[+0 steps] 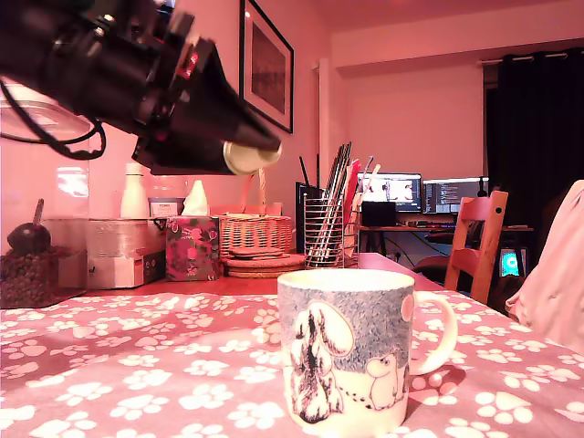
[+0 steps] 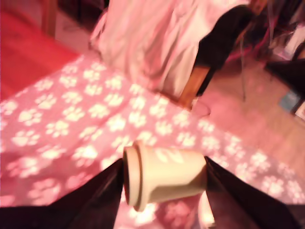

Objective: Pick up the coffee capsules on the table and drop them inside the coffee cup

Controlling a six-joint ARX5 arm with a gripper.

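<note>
Jaws are gripping the pale cream tapered capsule (image 1: pixel 248 157) high above the bench (image 1: pixel 137 365), needing centring over the large white cartoon-printed ceramic mug (image 1: pixel 351 356), toward the exterior view's right, before releasing.

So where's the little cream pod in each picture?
Exterior view: the cream capsule is held at the tip of the gripper, high up, just to the exterior view's left of the mug.
Wrist view: the cream capsule lies sideways, pinched between the dark fingers.
Shared landmark: the paw-print tablecloth.
</note>
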